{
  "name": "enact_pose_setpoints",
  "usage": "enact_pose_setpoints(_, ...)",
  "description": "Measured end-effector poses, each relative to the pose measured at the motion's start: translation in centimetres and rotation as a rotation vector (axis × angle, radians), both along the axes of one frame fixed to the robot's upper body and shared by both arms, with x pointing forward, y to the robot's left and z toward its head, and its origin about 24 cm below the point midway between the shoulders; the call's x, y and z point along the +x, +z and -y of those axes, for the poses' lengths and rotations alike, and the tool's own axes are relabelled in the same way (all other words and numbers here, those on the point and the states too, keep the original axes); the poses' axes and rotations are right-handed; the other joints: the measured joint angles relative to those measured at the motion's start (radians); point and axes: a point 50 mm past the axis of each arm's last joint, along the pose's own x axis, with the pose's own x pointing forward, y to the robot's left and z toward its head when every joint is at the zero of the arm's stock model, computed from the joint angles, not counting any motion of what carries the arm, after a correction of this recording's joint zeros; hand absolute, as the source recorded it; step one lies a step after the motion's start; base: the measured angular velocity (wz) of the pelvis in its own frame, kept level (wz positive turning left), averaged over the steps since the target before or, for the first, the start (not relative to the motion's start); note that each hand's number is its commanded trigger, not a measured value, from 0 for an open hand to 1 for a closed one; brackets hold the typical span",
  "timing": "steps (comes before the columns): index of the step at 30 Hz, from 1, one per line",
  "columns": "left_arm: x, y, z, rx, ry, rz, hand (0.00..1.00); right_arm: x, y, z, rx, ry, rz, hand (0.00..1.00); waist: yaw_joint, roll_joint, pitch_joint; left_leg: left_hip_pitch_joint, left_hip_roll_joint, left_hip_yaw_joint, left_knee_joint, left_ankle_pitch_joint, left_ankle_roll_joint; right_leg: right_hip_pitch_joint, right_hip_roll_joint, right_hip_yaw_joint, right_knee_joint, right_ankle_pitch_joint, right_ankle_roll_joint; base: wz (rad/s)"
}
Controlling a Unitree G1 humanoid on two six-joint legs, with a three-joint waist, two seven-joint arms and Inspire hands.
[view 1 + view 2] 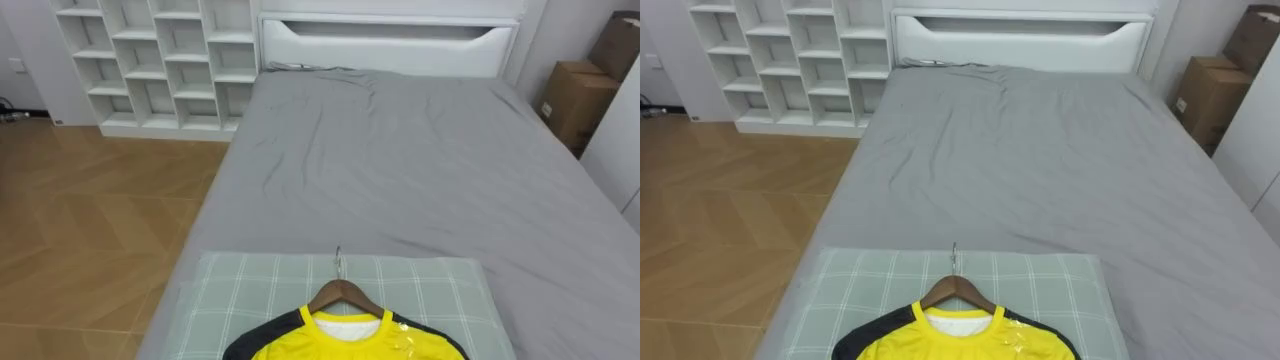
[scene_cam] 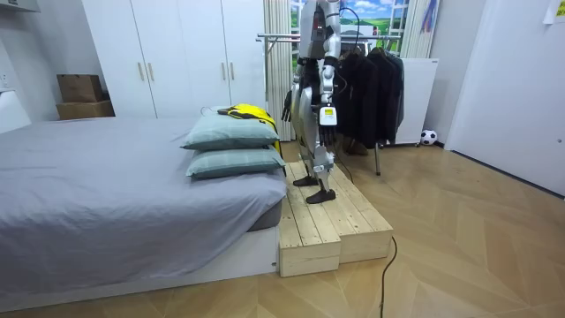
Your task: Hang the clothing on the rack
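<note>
A yellow shirt with dark sleeves [image 1: 345,345] lies on a wooden hanger [image 1: 344,293] on top of a green checked pillow [image 1: 240,300] at the near end of the bed. The hanger's metal hook [image 1: 339,260] points toward the headboard. In the room view the shirt [image 2: 250,112] rests on the upper of two stacked pillows [image 2: 231,132]. I stand upright on a wooden platform [image 2: 331,221] facing the bed. My left hand [image 2: 327,120] hangs at my side, and my right hand [image 2: 288,108] hangs low beyond my body.
A grey bed [image 1: 420,170] with a white headboard [image 1: 390,42] stretches ahead. White cube shelves [image 1: 160,60] stand at the left, cardboard boxes [image 1: 575,100] at the right. Behind me a clothes rack [image 2: 284,37] holds dark garments [image 2: 371,79].
</note>
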Motion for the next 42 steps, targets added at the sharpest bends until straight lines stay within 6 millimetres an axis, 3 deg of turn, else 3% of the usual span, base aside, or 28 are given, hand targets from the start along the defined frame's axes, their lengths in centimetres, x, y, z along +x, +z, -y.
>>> enact_pose_setpoints(18,0.82,0.23,-0.19,0.073,-0.008,0.066,0.00,0.61,0.08,-0.02,-0.021,0.020,0.024,0.00,0.000,0.001,-0.0019,-0.001,0.000,0.001,-0.008,0.000,0.000,0.001,0.000,-0.001,0.000,0.000,0.000,0.00)
enact_pose_setpoints(42,0.40,0.10,0.08,0.041,0.003,0.071,0.00,0.91,0.13,0.03,-0.035,0.066,0.043,0.00,-0.004,-0.007,0.0001,-0.003,-0.001,0.002,-0.008,0.000,0.000,0.001,-0.002,-0.003,0.000,0.000,0.001,0.00)
